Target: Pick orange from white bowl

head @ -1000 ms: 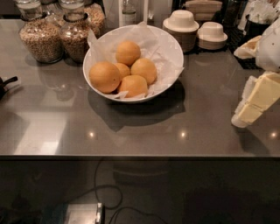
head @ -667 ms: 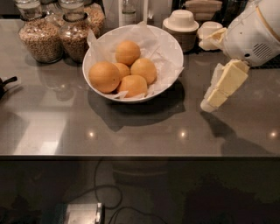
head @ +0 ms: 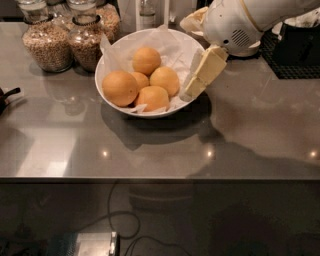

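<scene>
The white bowl (head: pixel 112 57), lined with crinkled white paper, stands at the back middle of the grey counter. It holds several oranges. The largest orange (head: pixel 120 88) lies at the bowl's left side, with the smaller ones to its right and behind it. My gripper (head: pixel 193 86) comes in from the upper right on the white arm (head: pixel 240 20). It points down and to the left, with its tip at the bowl's right rim, right of the oranges and apart from them. It holds nothing.
Two glass jars of grain (head: pixel 46 42) (head: pixel 86 44) stand left of the bowl. A bottle (head: pixel 147 12) stands behind it. A black mat (head: pixel 295 60) lies at the back right. A dark object (head: pixel 7 96) pokes in at the left edge. The counter's front edge (head: pixel 160 177) runs across.
The arm has swung left from the counter's right edge, and the gripper now sits at the bowl's right rim. The view is no closer on the bowl. The oranges have not moved.
</scene>
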Available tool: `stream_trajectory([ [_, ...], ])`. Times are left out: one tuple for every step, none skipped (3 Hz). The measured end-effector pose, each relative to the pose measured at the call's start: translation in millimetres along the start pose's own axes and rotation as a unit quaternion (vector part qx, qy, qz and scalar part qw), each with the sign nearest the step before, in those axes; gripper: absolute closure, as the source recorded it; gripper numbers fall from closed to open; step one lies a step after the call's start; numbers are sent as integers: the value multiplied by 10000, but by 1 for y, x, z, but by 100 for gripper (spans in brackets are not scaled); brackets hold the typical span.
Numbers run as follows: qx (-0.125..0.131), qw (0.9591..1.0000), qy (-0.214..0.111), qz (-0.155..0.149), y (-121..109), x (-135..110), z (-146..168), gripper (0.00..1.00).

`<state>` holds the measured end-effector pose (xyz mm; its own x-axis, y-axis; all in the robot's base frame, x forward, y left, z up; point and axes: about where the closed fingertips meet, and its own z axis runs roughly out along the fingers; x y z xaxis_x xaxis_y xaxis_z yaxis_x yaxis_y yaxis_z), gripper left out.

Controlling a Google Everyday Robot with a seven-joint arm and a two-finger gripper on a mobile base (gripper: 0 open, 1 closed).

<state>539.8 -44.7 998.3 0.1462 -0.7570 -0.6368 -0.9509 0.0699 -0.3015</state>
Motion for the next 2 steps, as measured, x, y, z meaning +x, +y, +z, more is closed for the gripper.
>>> stream_trajectory([
  [89,9999,15,-93,-17,-25,31,0],
  [-46,10000,-17,21,-23,-56,65,0],
])
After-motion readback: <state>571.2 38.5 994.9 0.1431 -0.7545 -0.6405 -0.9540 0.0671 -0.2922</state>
